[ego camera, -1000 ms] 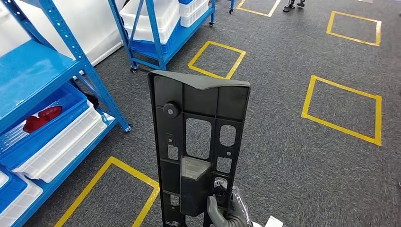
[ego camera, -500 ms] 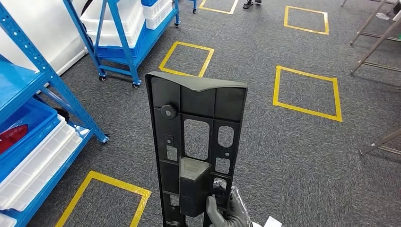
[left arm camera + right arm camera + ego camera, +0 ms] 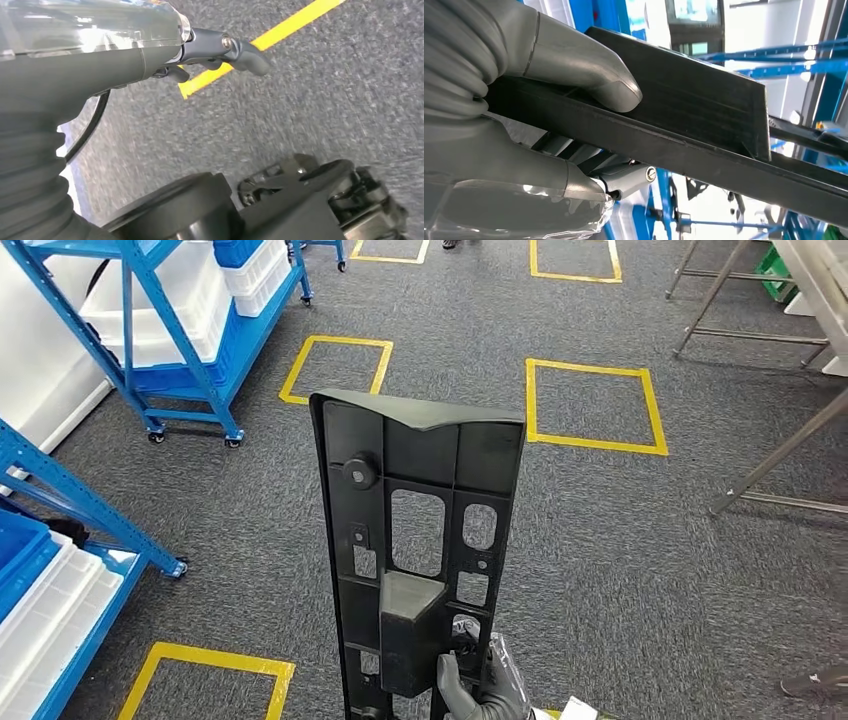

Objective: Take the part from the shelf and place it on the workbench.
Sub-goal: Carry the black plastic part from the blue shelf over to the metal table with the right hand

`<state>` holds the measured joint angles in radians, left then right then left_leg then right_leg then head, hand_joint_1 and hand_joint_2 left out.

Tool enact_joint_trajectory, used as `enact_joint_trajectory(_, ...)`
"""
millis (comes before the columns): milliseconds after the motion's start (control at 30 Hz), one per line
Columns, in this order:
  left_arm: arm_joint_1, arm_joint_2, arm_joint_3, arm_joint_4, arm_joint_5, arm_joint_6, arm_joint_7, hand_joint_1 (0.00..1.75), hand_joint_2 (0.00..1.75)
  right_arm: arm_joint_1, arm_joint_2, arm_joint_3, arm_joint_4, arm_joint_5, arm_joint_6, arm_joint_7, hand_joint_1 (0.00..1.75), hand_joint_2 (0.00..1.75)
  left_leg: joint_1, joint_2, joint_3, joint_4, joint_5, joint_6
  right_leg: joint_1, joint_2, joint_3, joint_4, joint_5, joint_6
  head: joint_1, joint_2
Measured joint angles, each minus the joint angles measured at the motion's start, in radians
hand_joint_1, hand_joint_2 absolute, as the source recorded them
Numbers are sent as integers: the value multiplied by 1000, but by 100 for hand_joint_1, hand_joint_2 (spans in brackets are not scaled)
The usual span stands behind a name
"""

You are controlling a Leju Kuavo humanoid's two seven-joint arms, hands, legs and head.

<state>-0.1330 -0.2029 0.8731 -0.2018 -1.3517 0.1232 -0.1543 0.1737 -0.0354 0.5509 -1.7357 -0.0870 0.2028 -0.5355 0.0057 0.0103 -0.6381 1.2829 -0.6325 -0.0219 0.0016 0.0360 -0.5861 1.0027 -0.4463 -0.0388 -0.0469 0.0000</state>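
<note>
Workshop or warehouse floor: grey carpet point(image 3: 620, 540) with yellow taped squares point(image 3: 592, 405), blue metal shelving point(image 3: 150, 330) on wheels holding white bins point(image 3: 150, 310), metal-legged frames point(image 3: 720, 290).

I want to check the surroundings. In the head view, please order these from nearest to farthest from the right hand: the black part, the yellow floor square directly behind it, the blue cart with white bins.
1. black part, held upright in the right hand.
2. yellow floor square, ahead, slightly right.
3. blue cart, far upper left.
</note>
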Motion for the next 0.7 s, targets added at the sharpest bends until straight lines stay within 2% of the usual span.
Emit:
enact_joint_trajectory(33, 0, 0, 0, 0, 0, 0, 1, 0, 175, 0, 0, 0, 0, 0, 0, 0, 175, 175, 2, -1, 8, -20, 24, -1, -1, 14, 1, 1, 0, 1, 0, 0)
enact_joint_trajectory(67, 1, 0, 0, 0, -1, 0, 1, 0, 175, 0, 0, 0, 0, 0, 0, 0, 175, 175, 5, -9, 33, -75, 62, -2, -2, 29, 2, 4, -1, 3, 0, 0)
enact_joint_trajectory(133, 4, 0, 0, 0, -2, 0, 3, 0, 175, 0, 0, 0, 0, -1, 1, -2, 175, 175, 13, -51, 89, -207, 121, -2, -4, 56, -1, 14, -4, 11, 0, 0)
enact_joint_trajectory(167, 5, 0, 0, 0, -4, 0, 3, 0, 175, -1, 0, 0, 0, -2, 2, -3, 175, 175, 15, -70, 106, -248, 132, 0, -4, 68, -5, 19, -4, 18, 0, 0)
enact_joint_trajectory(200, 6, 0, 0, 0, -4, 0, 4, 0, 175, 0, 0, 0, 0, -2, 2, -4, 175, 175, 15, -81, 112, -267, 132, 5, -5, 78, -11, 21, -3, 24, 0, 0)
enact_joint_trajectory(267, 5, 0, -1, 0, -7, 0, 5, 0, 175, 2, -1, 0, 0, -4, 2, -6, 175, 175, 12, -67, 113, -272, 132, 18, -7, 92, -20, 21, 1, 38, 0, 0)
enact_joint_trajectory(300, 4, -1, -1, 0, -7, 0, 6, 0, 175, 3, -1, 0, 0, -5, 2, -7, 175, 175, 11, -56, 114, -277, 136, 26, -6, 77, -25, 27, -2, 43, 0, 0)
enact_joint_trajectory(333, 5, -1, -2, 0, -8, 0, 7, 0, 175, 3, -1, -1, 0, -6, 1, -8, 175, 175, 11, -44, 116, -281, 139, 33, -6, 52, -35, 46, -15, 47, 0, 0)
enact_joint_trajectory(400, 9, -1, -2, 0, -8, 1, 10, 0, 175, 2, -2, -1, 0, -9, 1, -10, 175, 175, 9, -17, 117, -286, 142, 43, -6, -10, -83, 146, -70, 54, 0, 0)
enact_joint_trajectory(467, 14, 0, -2, 0, -9, 2, 12, 0, 175, 3, -2, -1, 0, -13, 0, -11, 175, 175, 4, 11, 117, -285, 140, 45, -11, -27, -144, 271, -120, 60, 0, 0)
enact_joint_trajectory(500, 15, 0, -2, 0, -9, 3, 12, 0, 175, 4, -2, -1, 0, -14, 0, -11, 175, 175, 3, 25, 117, -285, 138, 46, -13, -29, -158, 298, -121, 61, 0, 0)
enact_joint_trajectory(533, 15, 0, -2, 0, -9, 3, 13, 0, 175, 4, -2, -1, 0, -15, 0, -11, 175, 175, 3, 38, 119, -285, 136, 45, -14, -32, -151, 286, -105, 61, 0, 0)
enact_joint_trajectory(567, 15, 0, -2, 0, -9, 4, 13, 0, 175, 4, -2, -1, 0, -17, 0, -11, 175, 175, 2, 50, 122, -285, 133, 43, -14, -39, -123, 234, -75, 60, 0, 0)
enact_joint_trajectory(633, 16, 0, -2, 0, -9, 5, 13, 0, 175, 3, -2, -1, 0, -20, 0, -11, 175, 175, 0, 70, 130, -285, 126, 36, -7, -77, -48, 94, -23, 51, 0, 0)
enact_joint_trajectory(667, 17, 0, -2, 0, -9, 6, 12, 0, 175, 2, -2, -1, 0, -21, 0, -12, 175, 175, -2, 78, 133, -284, 123, 32, -2, -92, -24, 47, -11, 46, 0, 0)
enact_joint_trajectory(700, 18, 0, -2, 0, -9, 7, 11, 0, 175, 2, -2, -1, 0, -23, 0, -13, 175, 175, -4, 86, 136, -284, 119, 27, 3, -100, -14, 25, -11, 40, 0, 0)
